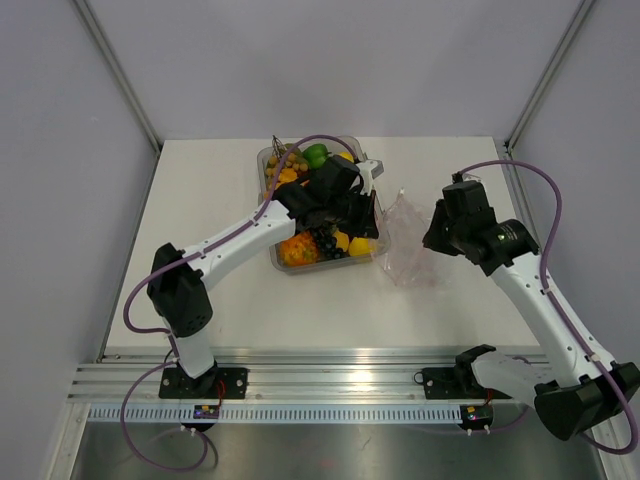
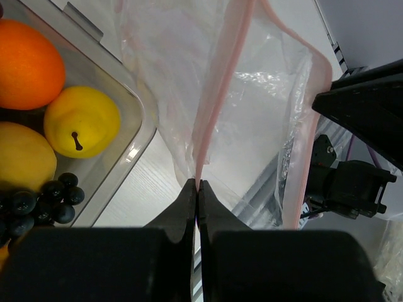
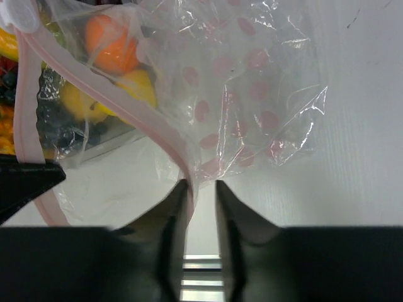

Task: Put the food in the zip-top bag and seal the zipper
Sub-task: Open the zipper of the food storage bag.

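left gripper (image 2: pixel 198 184): clamped shut on pink zipper (image 2: pixel 217 94) | right gripper (image 3: pixel 200 184): slightly open, bag (image 1: pixel 405 245) rim seemingly brushing one finger, not pinched | bag: held up above worktop (image 1: pixel 210 200) by left gripper, just right of tray (image 1: pixel 283 268) | food (image 1: pixel 298 250): in tray

My left arm (image 1: pixel 235 238) and right arm (image 1: pixel 545 300): white tubes, black joints, black wedge fingers (image 2: pixel 182 207), 1 purple cable (image 1: pixel 520 164) each.
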